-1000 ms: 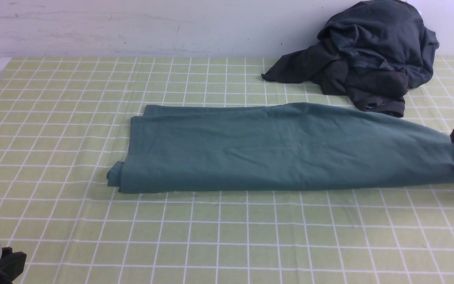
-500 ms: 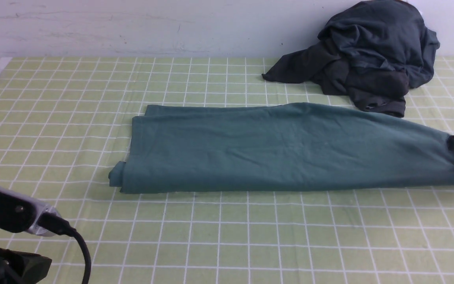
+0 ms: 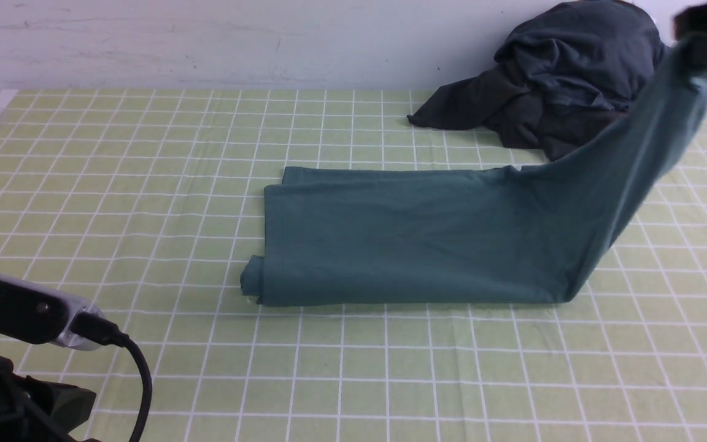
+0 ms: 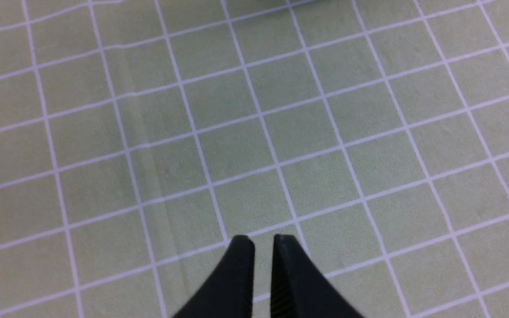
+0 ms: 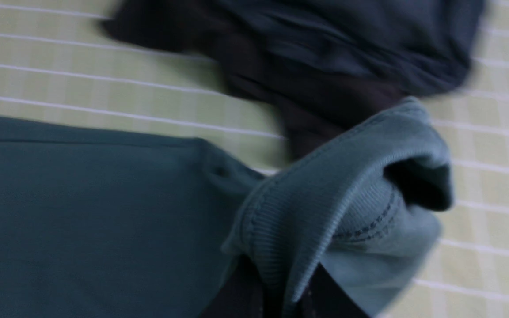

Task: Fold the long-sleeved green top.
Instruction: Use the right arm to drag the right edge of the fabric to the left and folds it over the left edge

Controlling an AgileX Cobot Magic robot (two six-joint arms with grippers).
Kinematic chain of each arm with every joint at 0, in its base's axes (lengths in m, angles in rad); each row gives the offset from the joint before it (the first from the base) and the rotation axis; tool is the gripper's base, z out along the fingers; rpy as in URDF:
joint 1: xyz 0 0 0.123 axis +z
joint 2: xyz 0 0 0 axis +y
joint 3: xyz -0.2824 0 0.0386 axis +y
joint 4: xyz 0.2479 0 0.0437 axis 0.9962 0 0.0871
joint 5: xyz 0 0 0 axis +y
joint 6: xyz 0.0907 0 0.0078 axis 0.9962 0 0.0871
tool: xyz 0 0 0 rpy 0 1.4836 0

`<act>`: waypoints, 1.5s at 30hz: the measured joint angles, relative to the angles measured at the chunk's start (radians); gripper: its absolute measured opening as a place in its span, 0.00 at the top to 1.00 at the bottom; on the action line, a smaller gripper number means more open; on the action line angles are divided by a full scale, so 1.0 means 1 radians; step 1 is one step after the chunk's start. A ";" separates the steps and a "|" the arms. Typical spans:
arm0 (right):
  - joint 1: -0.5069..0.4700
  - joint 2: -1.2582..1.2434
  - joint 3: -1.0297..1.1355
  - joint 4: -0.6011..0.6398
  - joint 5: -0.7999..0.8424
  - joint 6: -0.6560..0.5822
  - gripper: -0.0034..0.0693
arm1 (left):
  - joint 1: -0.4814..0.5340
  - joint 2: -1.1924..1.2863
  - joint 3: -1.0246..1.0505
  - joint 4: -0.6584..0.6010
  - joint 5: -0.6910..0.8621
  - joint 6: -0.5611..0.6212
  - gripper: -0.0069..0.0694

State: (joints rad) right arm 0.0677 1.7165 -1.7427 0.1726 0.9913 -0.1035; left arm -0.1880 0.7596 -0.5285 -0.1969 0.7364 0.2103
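Your right fingers (image 5: 245,296) are clenched on a ribbed edge of the top (image 3: 415,239), holding it high at the far right, just in front of the dark heap (image 3: 568,80). The rest of the top lies folded long across the middle of the tabletop (image 3: 114,184), sloping up from its right end. Your left fingers (image 4: 237,274) hover nearly closed, gripping nothing, over the green check cloth, near left. Pale wall (image 3: 206,43) behind.
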 joint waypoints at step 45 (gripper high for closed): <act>0.633 0.559 0.001 0.438 -0.599 -0.384 0.97 | 0.000 0.000 0.000 -0.004 -0.036 0.005 0.84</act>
State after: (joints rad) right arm 0.7008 2.2755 -1.7412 0.6108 0.3926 -0.4873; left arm -0.1880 0.7596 -0.5285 -0.2013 0.7003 0.2155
